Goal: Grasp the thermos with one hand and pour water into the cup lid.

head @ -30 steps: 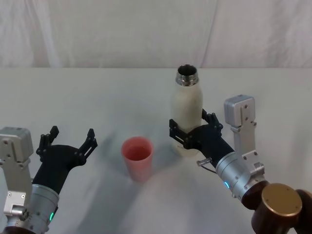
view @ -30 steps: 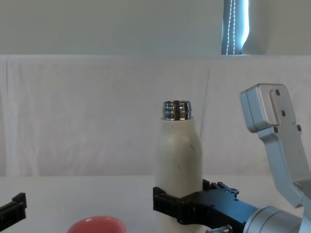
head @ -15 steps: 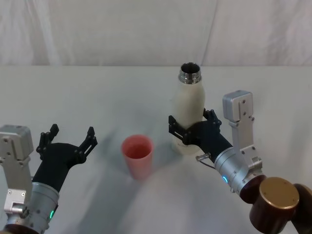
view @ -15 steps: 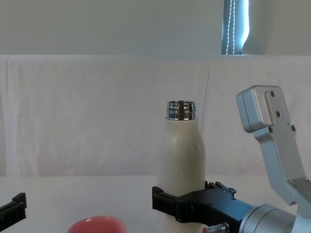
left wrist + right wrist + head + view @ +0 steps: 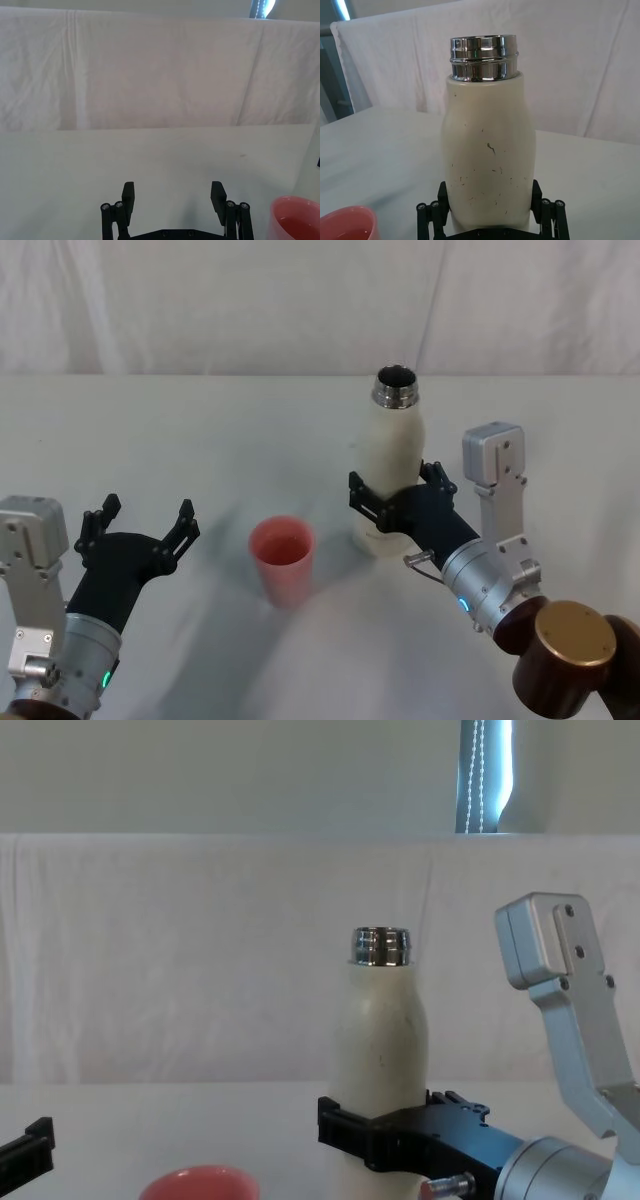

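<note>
The table (image 5: 200,440) is plain white. On it the thermos (image 5: 387,475) stands upright, its steel neck uncapped. The right gripper (image 5: 400,502) is clamped round the thermos's lower body, one black jaw on each side, both touching it. The left gripper (image 5: 140,525) sits well off to the thermos's left, low over the table, jaws spread wide and holding nothing. The cup lid (image 5: 283,562) stands upright between that gripper and the thermos, nearer the thermos, apart from both.
</note>
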{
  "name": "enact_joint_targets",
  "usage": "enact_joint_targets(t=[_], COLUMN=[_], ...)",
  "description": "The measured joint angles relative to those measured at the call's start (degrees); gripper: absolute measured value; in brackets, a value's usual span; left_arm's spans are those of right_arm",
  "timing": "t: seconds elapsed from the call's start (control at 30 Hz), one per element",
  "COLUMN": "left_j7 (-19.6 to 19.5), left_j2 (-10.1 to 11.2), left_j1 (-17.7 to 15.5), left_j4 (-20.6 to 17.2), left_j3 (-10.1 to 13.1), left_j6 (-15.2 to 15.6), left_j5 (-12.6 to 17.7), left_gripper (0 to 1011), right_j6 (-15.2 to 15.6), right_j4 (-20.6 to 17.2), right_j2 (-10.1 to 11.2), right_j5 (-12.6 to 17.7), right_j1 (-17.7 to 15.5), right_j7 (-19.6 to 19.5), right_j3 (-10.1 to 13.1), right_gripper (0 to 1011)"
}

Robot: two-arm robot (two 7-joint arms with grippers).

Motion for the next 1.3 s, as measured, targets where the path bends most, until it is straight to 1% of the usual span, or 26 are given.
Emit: enact_joint_targets(t=[0.23,0.33,0.87,1.07,1.3], left_j7=[0.00,0.00,0.00,0.00,0.00], left_j2=[0.00,0.00,0.00,0.00,0.00], left_j1=[0.00,0.00,0.00,0.00,0.00], left_j4=[0.00,0.00,0.00,0.00,0.00], left_j3=[0.00,0.00,0.00,0.00,0.00], left_j6=[0.00,0.00,0.00,0.00,0.00], left_j5=[0.00,0.00,0.00,0.00,0.00], left_gripper=[1001,1001,1001,1001,1001], right_j6=[-0.01,0.12,2.05,2.48,2.69], right_j4=[-0.16,-0.77,-8.04,-8.96,-9.08], right_j2=[0.01,0.17,2.35,2.73,2.75], right_j5=[0.61,0.63,-0.82,-1.35,-1.62], right_j1=[-0.14,-0.31,-2.31,-2.84,-2.96], right_j7=[-0.07,-0.27,-1.38,-1.52,-1.65], right_j3=[0.30,0.44,1.21,1.39,1.40], right_gripper=[960,960,960,960,960])
